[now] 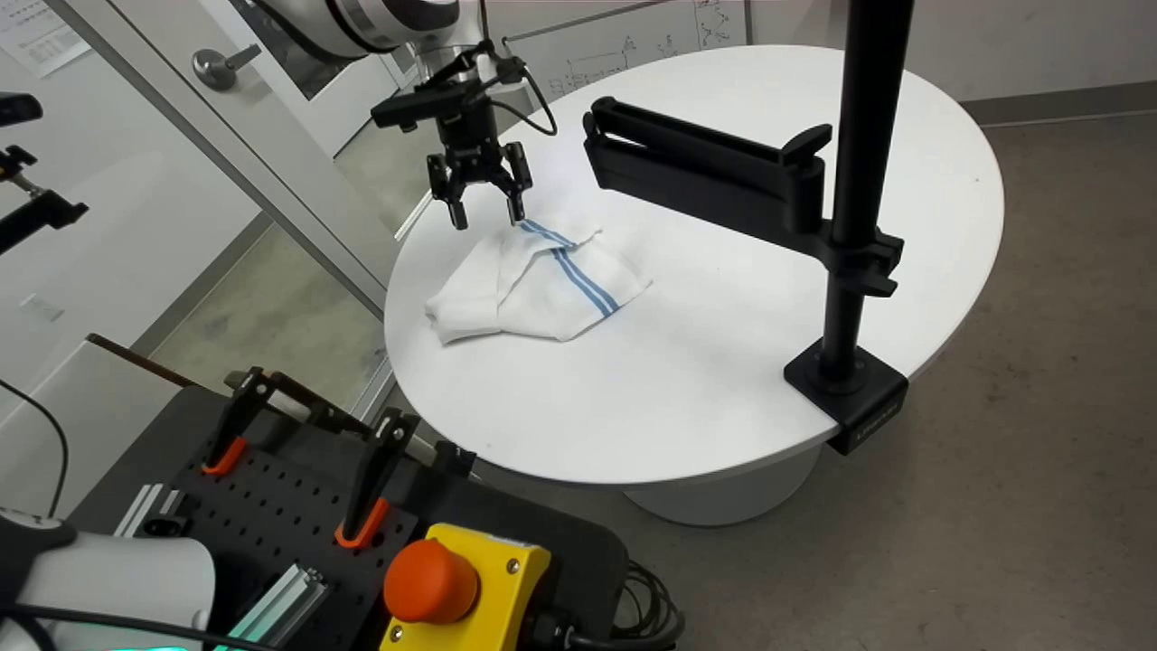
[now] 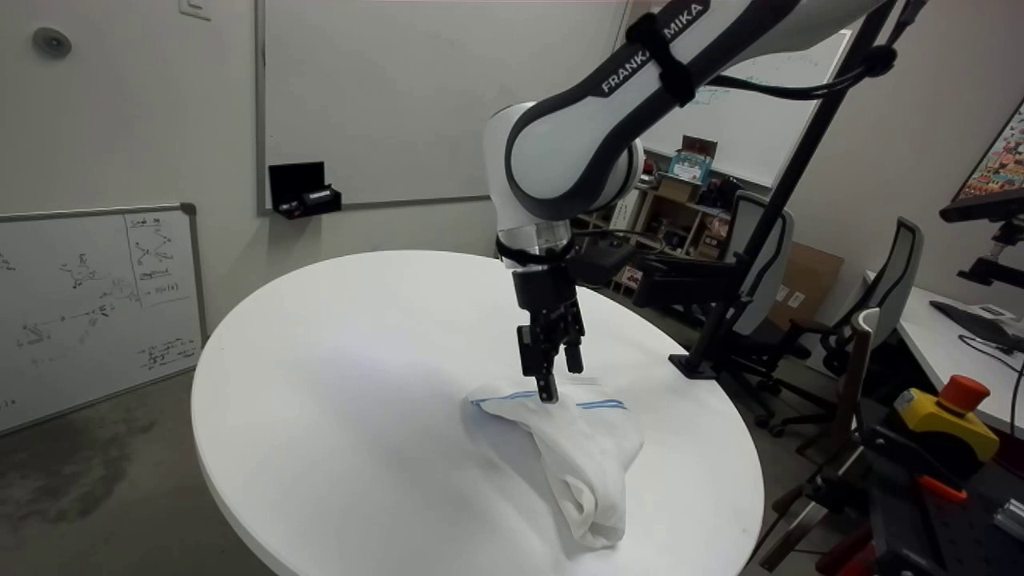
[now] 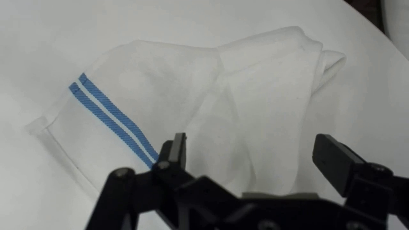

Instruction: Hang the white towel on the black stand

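Note:
The white towel (image 1: 542, 303) with blue stripes lies crumpled and partly folded on the round white table (image 1: 651, 407). It also shows in an exterior view (image 2: 596, 456) and in the wrist view (image 3: 265, 86). My gripper (image 1: 488, 219) is open and empty above the towel's edge, with its fingers pointing down. In the wrist view the fingers (image 3: 249, 140) are wide apart over the towel; contact with the cloth cannot be told. The black stand (image 1: 859, 154) is an upright pole clamped to the table edge, with a folded horizontal arm (image 1: 705, 172). The stand also shows in an exterior view (image 2: 792, 184).
The stand's arm reaches over the table at about mid-pole height, toward my gripper's side. A yellow box with an orange button (image 1: 488, 579) and black clamps (image 1: 375, 470) sit on the dark robot base. A whiteboard (image 2: 96, 296) leans on the wall behind the table.

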